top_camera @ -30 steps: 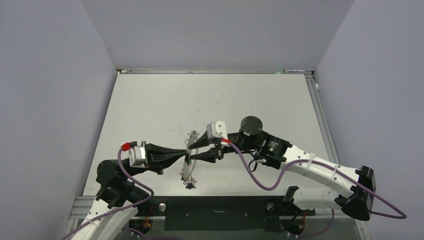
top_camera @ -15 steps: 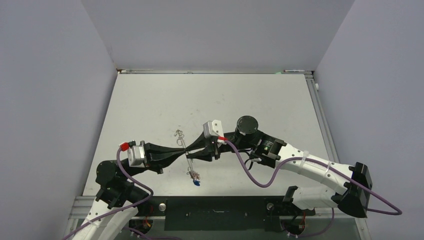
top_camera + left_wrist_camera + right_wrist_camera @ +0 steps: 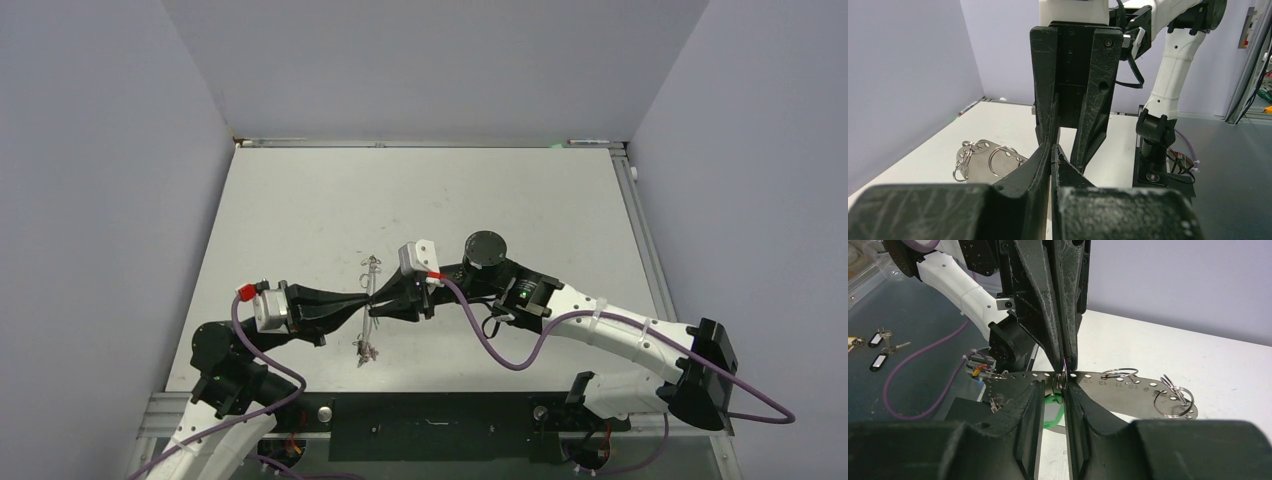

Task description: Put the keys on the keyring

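Note:
The keyring is a flat silver plate with numbered holes, carrying small split rings. It hangs edge-on above the table. My left gripper is shut on its upper edge beside a small ring; its tips press together. A key with a green head dangles from that ring. My right gripper faces the left one, its jaws narrowly apart either side of the green head. More rings show on the plate. Other keys hang at the plate's near end.
The white table ends at the near rail just behind the plate. Spare keys with black tags lie below table level at the left of the right wrist view. A purple cable loops off the right arm.
The right arm has moved left, closer to the left gripper, and its jaws have narrowed. The plate swung from showing its face to hanging edge-on; the blue key at its lower end no longer shows.

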`<state>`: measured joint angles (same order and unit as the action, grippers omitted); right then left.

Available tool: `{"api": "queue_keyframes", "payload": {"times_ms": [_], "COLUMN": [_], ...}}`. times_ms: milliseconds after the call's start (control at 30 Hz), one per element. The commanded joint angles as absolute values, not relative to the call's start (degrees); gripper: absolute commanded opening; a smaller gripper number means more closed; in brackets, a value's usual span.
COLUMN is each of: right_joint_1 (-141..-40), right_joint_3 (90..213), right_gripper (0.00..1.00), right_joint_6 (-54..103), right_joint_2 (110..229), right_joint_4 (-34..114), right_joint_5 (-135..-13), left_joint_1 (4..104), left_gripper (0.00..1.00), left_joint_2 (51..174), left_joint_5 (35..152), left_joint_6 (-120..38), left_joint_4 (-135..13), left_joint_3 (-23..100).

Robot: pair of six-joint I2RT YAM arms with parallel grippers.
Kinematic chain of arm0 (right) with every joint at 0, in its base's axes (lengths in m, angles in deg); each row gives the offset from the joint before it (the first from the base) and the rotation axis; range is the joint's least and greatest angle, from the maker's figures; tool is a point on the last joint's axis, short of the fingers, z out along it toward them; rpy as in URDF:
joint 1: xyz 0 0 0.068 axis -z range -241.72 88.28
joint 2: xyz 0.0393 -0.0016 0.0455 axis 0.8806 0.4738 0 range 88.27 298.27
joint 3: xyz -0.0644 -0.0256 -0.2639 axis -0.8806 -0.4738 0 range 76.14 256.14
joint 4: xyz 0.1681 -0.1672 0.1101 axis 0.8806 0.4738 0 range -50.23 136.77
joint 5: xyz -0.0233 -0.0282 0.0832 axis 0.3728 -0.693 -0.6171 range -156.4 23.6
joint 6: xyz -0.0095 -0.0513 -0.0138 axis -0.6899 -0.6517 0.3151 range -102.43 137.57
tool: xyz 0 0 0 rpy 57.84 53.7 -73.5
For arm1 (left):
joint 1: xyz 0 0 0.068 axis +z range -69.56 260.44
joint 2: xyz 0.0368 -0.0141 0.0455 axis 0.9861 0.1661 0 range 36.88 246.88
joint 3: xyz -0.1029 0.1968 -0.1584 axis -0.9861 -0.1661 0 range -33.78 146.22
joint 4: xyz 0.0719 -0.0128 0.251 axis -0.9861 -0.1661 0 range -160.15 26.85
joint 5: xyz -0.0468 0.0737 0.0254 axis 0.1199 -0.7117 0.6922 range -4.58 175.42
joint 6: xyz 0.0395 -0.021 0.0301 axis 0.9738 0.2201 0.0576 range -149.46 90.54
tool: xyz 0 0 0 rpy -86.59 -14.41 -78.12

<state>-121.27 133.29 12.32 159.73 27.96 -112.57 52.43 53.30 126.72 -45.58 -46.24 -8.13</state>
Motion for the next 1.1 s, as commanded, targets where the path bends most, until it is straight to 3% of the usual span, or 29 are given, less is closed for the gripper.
{"api": "queue_keyframes", "payload": {"times_ms": [0,200,367,533,667,733,833,1067], "right_joint_1": [-121.13,-121.08,-121.05,-121.0,-121.0,-120.8,-120.29,-120.2], "right_joint_3": [134.53,134.37,134.73,138.53,141.82,143.09,145.57,153.41], "right_gripper": [0.19,0.06,0.05,0.05,0.05,0.05,0.05,0.05], "right_joint_6": [11.94,12.26,11.85,6.91,2.15,-0.23,-2.93,-7.43], "right_joint_2": [160.04,159.63,159.68,159.56,158.88,158.76,159.47,161.53], "right_joint_4": [24.5,23.25,23.03,32.12,43.42,48.84,55.2,69.23], "right_joint_5": [-114.74,-114.16,-114.45,-113.42,-110.69,-108.87,-107.41,-100.84], "left_joint_1": [52.84,52.92,52.93,52.93,52.55,52.25,52.14,51.32], "left_gripper": [0.0,0.0,0.0,0.01,0.31,0.41,0.49,0.49], "left_joint_2": [52.4,52.52,52.53,52.55,52.4,51.93,51.5,53.76], "left_joint_5": [125.11,125.09,125.1,124.59,125.16,125.69,125.08,127.09], "left_joint_6": [-46.07,-45.99,-45.73,-43.37,-40.49,-39.22,-37.65,-31.83], "left_joint_4": [-43.22,-43.39,-43.84,-46.75,-49.88,-51.32,-52.89,-61.72], "left_joint_3": [-7.28,-7.23,-7.23,-6.65,-5.69,-5.42,-5.09,-1.62]}}
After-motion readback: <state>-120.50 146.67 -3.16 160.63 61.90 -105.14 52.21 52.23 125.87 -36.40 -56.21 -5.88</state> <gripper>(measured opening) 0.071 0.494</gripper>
